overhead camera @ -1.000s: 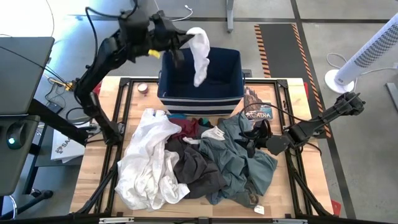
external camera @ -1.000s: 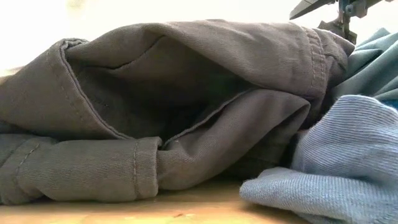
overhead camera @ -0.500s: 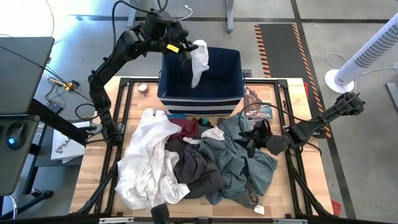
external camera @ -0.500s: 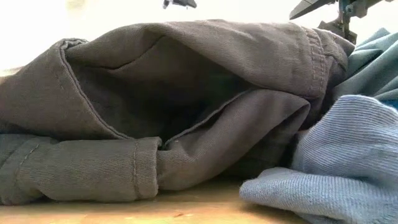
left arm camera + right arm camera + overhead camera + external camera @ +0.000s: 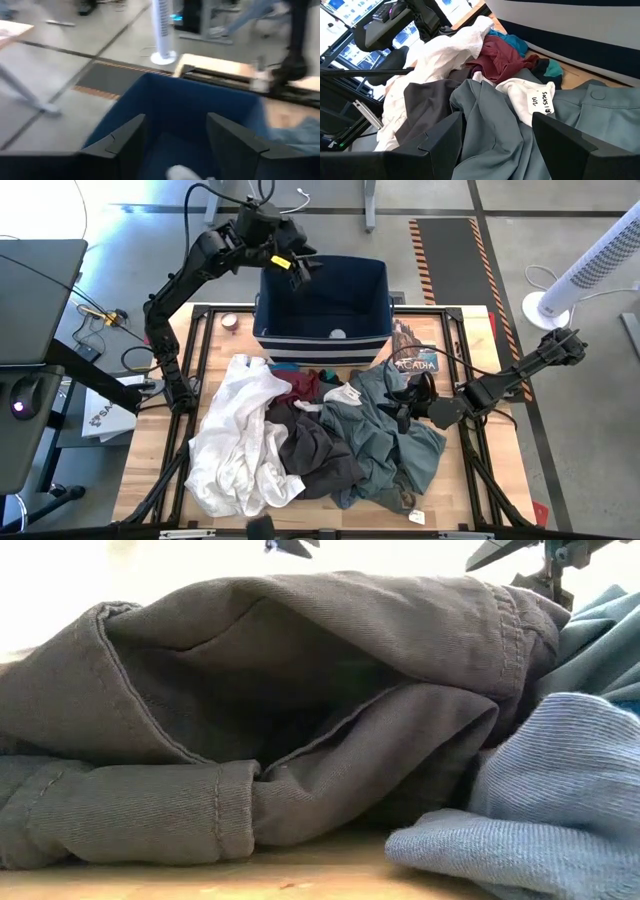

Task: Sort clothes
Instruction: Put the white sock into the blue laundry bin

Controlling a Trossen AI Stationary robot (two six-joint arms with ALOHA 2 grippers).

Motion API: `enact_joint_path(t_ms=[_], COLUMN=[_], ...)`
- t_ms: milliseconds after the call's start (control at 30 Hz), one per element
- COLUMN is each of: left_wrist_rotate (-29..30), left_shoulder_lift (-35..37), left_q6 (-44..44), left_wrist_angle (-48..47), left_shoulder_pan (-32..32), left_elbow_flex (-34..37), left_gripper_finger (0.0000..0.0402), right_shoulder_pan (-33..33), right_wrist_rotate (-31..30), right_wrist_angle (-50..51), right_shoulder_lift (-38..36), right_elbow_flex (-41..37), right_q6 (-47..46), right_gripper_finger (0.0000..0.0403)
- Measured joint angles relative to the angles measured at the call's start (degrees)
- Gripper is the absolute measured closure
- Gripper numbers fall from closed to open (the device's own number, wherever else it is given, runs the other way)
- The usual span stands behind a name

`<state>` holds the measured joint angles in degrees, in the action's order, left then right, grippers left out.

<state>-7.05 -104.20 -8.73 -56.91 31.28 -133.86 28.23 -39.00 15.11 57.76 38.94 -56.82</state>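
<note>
- Clothes (image 5: pixel 320 435) are seen heaped across the middle and lower part of the high view, on the wooden desk (image 5: pixel 165 450), just below the navy bin (image 5: pixel 322 335) with white stripes.
- White garment (image 5: pixel 240 435): a large, crumpled piece is spread over the left of the heap, with folds running toward the lower left of the frame; in the right wrist view it shows as bright, rumpled cloth (image 5: pixel 445 52).
- Dark grey-brown trousers (image 5: pixel 315 450) are lain at the centre of the heap, partly under the white garment; in the low view the frame is filled by them (image 5: pixel 260 710), with a stitched hem and seams visible.
- Grey-green shirt (image 5: pixel 395 440) is spread over the right of the heap; a small white piece (image 5: pixel 532 100) bearing a handwritten label is rested on it.
- Maroon piece (image 5: pixel 303 387) and a bright blue piece (image 5: pixel 285 367) are tucked at the upper edge of the heap, close to the bin.
- Pale blue ribbed fabric (image 5: pixel 560 800) is shown at the lower right of the low view, touching the trousers.
- A small white item (image 5: pixel 338 334) is seen inside the bin, by its near wall.
- Left end effector (image 5: pixel 302 265) is held above the bin's upper left corner, its fingers apart and gripping nothing.
- Right end effector (image 5: pixel 405 405) is rested low over the grey-green shirt at the right of the heap, fingers spread, nothing clamped.
</note>
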Motion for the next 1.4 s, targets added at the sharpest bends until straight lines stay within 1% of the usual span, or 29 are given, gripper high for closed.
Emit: enact_joint_path(t_ms=[100, 167, 200, 233, 333, 467, 500, 567, 667, 733, 867, 933, 1033, 1200, 1400], left_wrist_rotate=[-11.3, -18.1, -20.0, -20.6, -19.9, -15.4, -14.3, -14.4, -17.5, -17.0, -13.2, -13.1, -15.3, -15.1, -14.6], left_shoulder_lift=[0.2, 0.3, 0.3, 0.3, 0.3, -0.2, -0.6, -2.1, -4.9, -7.0, -11.5, -13.9, -17.3, -22.4, -25.0], left_q6=[1.9, 2.6, 2.2, 1.2, -3.8, -11.1, -12.4, -12.9, -9.5, -8.6, -9.1, -9.4, -9.4, -9.4, -8.9], left_wrist_angle=[-0.4, -1.0, -1.7, -2.5, -4.3, -5.8, -6.5, -7.4, -7.0, -7.1, -8.6, -9.2, -9.9, -10.2, -8.8], left_shoulder_pan=[-1.2, -3.3, -4.9, -6.6, -12.8, -21.2, -22.8, -24.9, -25.7, -25.8, -27.2, -28.0, -28.7, -27.7, -25.5], left_elbow_flex=[0.0, 0.0, -0.1, -0.1, -0.1, -0.1, -0.1, -0.1, -0.1, -0.1, -0.1, 0.0, 0.0, 0.0, 0.0], left_gripper_finger=[0.0187, 0.0187, 0.0189, 0.019, 0.0196, 0.0199, 0.0199, 0.0199, 0.02, 0.02, 0.02, 0.02, 0.02, 0.0201, 0.022], right_shoulder_pan=[0.0, 0.0, 0.0, 0.0, 0.0, 0.0, 0.0, 0.0, 0.0, 0.0, 0.1, 0.1, 0.5, 2.2, 3.5], right_wrist_rotate=[0.0, 0.0, 0.0, 0.0, 0.0, -0.4, -0.7, -1.2, -1.4, -1.4, 0.0, 1.4, 3.0, 1.5, 0.6], right_wrist_angle=[0.0, 0.0, 0.0, 0.0, 0.0, 0.0, 0.0, 0.0, 0.0, 0.0, 0.0, -0.1, -0.1, -0.2, -0.2], right_shoulder_lift=[0.0, 0.0, 0.0, 0.0, 0.0, 0.0, 0.0, 0.0, 0.0, 0.0, 0.0, 0.0, 0.0, 0.0, 0.0], right_elbow_flex=[0.0, 0.0, 0.0, 0.0, 0.0, 0.0, 0.0, 0.0, 0.0, 0.0, 0.0, 0.0, 0.0, 0.0, 0.0], right_q6=[-0.2, -0.2, -0.2, -0.2, -0.2, 0.2, 0.2, 0.3, 0.3, 0.3, 0.1, -0.5, -1.2, -1.9, -3.2], right_gripper_finger=[0.0163, 0.0163, 0.0163, 0.0163, 0.0163, 0.0163, 0.0163, 0.0163, 0.0163, 0.0163, 0.0163, 0.0163, 0.0163, 0.0163, 0.0163])
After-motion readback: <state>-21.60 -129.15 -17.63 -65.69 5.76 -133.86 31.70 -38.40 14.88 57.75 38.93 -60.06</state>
